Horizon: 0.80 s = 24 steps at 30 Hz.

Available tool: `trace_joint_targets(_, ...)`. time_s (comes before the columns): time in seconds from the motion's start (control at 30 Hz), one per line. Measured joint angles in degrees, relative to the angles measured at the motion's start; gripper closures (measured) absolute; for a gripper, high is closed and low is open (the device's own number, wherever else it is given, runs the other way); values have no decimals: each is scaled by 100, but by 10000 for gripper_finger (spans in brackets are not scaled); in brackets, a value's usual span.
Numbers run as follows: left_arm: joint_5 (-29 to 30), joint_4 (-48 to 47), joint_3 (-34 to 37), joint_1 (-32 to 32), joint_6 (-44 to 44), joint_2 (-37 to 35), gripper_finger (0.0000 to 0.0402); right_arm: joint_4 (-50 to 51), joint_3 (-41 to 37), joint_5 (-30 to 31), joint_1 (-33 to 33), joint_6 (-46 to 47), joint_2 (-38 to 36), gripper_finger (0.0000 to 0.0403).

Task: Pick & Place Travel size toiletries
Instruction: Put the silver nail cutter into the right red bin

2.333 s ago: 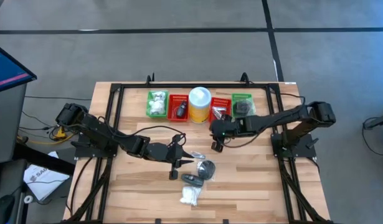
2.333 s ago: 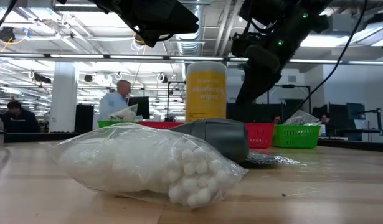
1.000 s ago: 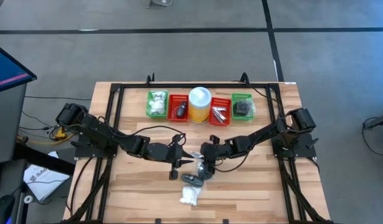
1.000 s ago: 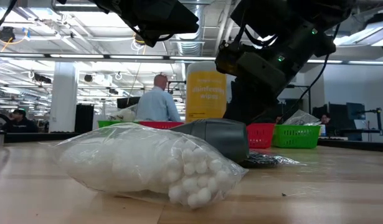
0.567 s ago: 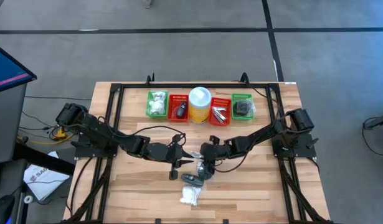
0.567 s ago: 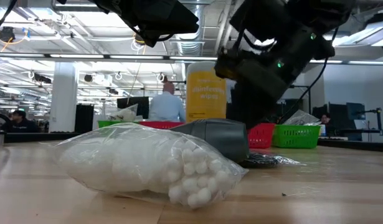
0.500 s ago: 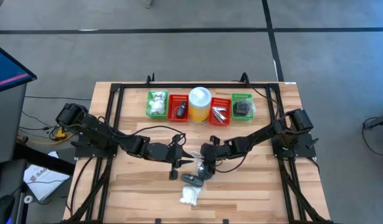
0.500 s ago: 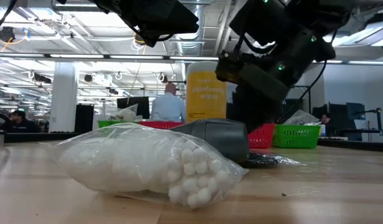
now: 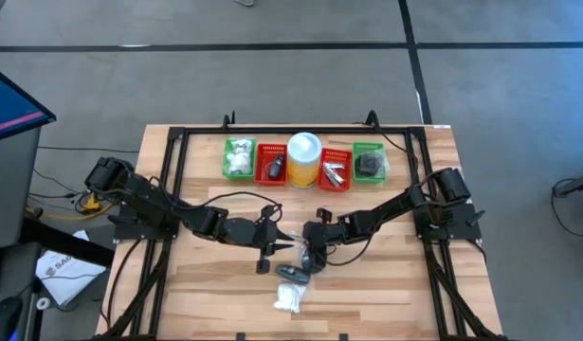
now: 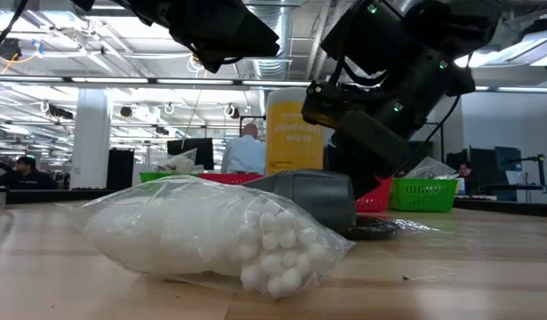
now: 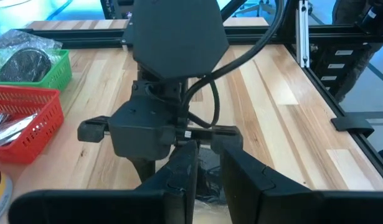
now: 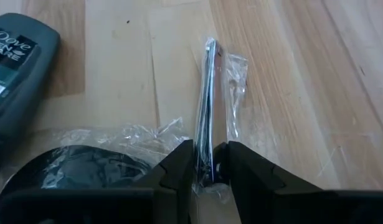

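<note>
Near the table's middle lie a dark disc in a clear wrapper (image 12: 73, 171), a grey bottle (image 9: 293, 273) and a bag of white fluffy balls (image 9: 289, 299). My right gripper (image 12: 205, 167) hangs low just beside the disc, shut on a thin silvery piece in a clear wrapper (image 12: 207, 106). In the high view the right gripper (image 9: 309, 256) covers part of the disc. My left gripper (image 9: 283, 237) waits above the table to the left of these things; its fingers (image 11: 179, 171) stand a narrow gap apart with nothing between them. My right gripper pinches the near end of the thin wrapped piece (image 12: 207, 163) between its two fingers. The fingers slant down from the table's right and lie along the piece. The piece stands on edge and sticks out ahead of the fingertips. Whether its far end touches the table I cannot tell.
Along the far edge stand a green basket (image 9: 239, 158) with white bundles, a red basket (image 9: 271, 163), a yellow canister (image 9: 303, 156), a red basket (image 9: 335, 169) with silvery bits and a green basket (image 9: 369, 161). Bare wood lies to the near left and right.
My right gripper has sunk a little toward the table beside the wrapped disc and edged toward the table's left. The disc, bottle and bag have stayed where they were.
</note>
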<state>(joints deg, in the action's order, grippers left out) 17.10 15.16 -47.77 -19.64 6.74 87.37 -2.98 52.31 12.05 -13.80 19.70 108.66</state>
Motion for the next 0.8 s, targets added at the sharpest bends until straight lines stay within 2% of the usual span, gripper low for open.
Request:
trace_joint_targets(0.2,0,22,0,0,-1,0,342,59,0,5,4,29,-4,358)
trace_joint_targets(0.53,0,26,0,0,-1,0,342,139,61,-140,11,28,-32,358)
trace_joint_targets(0.8,0,30,0,0,-2,0,342,716,241,-190,107,-19,-281,358)
